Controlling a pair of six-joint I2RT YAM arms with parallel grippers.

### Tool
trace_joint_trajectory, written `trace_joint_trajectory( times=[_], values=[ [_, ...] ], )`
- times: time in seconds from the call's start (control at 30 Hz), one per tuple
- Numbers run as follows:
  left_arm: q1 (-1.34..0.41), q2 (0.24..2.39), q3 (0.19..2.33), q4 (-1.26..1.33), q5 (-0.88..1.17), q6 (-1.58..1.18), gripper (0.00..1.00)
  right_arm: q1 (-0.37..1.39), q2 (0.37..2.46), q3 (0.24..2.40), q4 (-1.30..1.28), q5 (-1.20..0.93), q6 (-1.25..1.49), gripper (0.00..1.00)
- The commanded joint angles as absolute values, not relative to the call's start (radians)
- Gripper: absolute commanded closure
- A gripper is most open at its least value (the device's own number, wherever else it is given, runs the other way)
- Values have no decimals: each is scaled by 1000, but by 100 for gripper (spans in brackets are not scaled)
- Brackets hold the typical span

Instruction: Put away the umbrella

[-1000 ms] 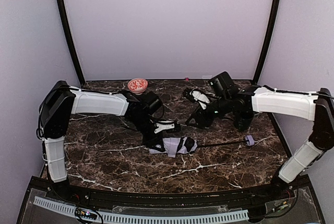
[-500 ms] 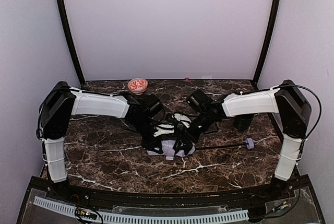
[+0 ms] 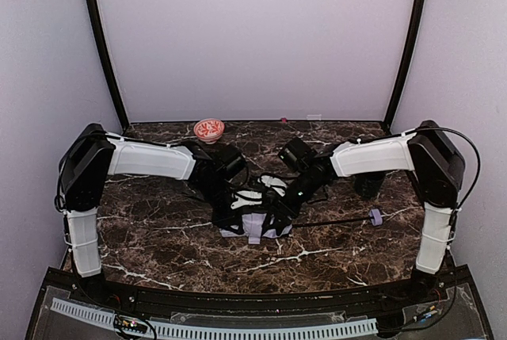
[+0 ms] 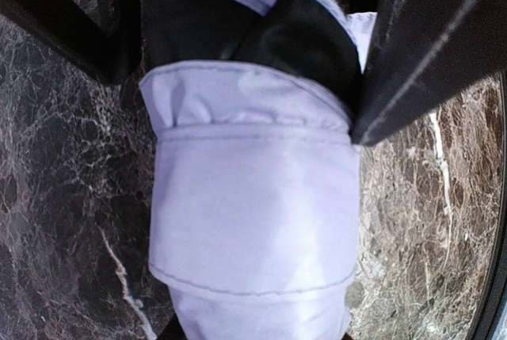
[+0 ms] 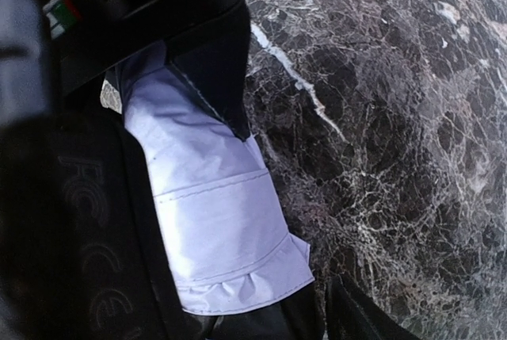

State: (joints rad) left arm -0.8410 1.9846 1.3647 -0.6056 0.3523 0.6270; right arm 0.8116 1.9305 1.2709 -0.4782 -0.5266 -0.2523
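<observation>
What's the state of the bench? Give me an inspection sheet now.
Surface: dark marble table, veined.
Job's things: umbrella bundled, lying mid-table; its handle out to the right on the thin shaft.
Clutter: red bowl at the back; dark mug under the right arm.
Pincers: left pincer shut on the umbrella; right pincer open around its fabric.
Cables: black cable looping at the right arm's shoulder.
Surroundings: pale walls, black posts.
</observation>
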Motion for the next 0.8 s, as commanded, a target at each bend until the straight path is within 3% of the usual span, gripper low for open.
trace_joint_trajectory(
  times=[0.0,0.07,0.17,0.23,0.47,0.5,0.53,0.57,0.77],
  values=[
    [-850,1936,1308,-567,269,607,75,836,1968,1225,-498,-487,-284,37],
    [-848,1915,1274,-519,214,586,58,836,1952,1210,-482,-480,-279,38],
    [-844,1873,1220,-445,163,540,13,837,1938,1201,-464,-469,-279,38],
    [-842,1827,1171,-390,173,529,2,837,1938,1207,-476,-455,-287,37],
    [-835,1597,945,-154,273,503,1,837,1867,1236,-504,-398,-324,28],
    [-831,1569,921,-127,271,487,1,836,1848,1242,-507,-377,-328,22],
    [-827,1537,896,-99,262,472,1,837,1829,1249,-511,-352,-333,5],
    [-825,1492,871,-65,241,453,1,838,1799,1255,-512,-320,-337,1],
    [-799,1252,666,290,15,240,1,856,1639,1232,-426,-230,-412,1]
  ],
)
